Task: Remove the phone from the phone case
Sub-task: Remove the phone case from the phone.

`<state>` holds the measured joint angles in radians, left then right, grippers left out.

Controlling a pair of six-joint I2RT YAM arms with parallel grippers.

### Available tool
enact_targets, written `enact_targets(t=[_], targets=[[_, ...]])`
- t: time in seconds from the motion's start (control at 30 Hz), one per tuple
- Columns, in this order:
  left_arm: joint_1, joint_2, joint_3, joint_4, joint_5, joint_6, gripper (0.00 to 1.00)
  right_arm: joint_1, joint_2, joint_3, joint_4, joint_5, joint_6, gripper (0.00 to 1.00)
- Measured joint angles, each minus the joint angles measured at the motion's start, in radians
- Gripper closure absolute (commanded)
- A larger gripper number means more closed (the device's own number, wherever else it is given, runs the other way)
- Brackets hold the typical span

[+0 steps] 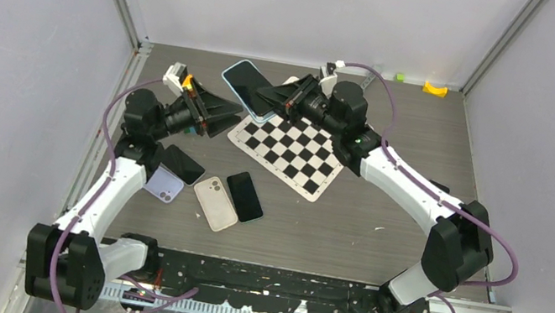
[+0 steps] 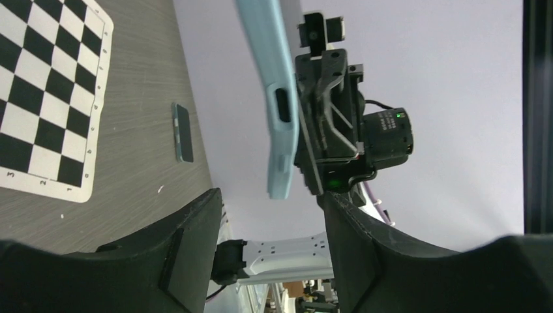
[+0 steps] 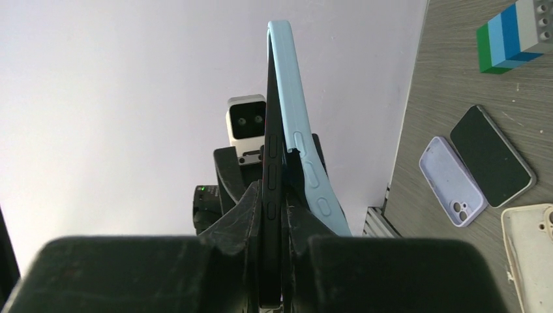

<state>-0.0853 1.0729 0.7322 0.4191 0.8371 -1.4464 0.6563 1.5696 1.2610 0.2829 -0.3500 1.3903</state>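
Right hand [image 1: 282, 95] grips one phone [image 1: 248, 83] in one blue case [image 3: 306, 163]; left hand [image 1: 223, 113] spread wide; two bare phones [image 1: 183, 165] [image 1: 244, 196] nearby.

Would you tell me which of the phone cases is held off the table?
The light blue case, held aloft with its black phone by the right end effector; the lilac case and cream case lie flat on the table.

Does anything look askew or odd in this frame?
The blue case is askew: it bows away from the phone along the button edge, half peeled off, meeting it only near the top. Nothing else stands out.
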Motion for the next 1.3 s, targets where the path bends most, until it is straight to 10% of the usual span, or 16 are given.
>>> enact_targets(t=[0.3,1.0,1.13,1.3], targets=[[-0.032,0.008,-0.003,-0.039,0.005,0.071,0.28,0.0,0.0,-0.013,0.032,0.004,0.061,0.99],[-0.072,0.064,0.0,-0.015,-0.059,0.063,0.39,-0.003,0.008,-0.048,0.091,-0.011,0.132,0.99],[-0.077,0.084,0.001,0.006,-0.061,0.056,0.54,-0.005,0.011,-0.05,0.091,-0.016,0.133,0.99],[-0.08,0.101,0.022,0.028,-0.064,0.064,1.0,-0.007,0.019,-0.054,0.09,-0.03,0.13,0.99]])
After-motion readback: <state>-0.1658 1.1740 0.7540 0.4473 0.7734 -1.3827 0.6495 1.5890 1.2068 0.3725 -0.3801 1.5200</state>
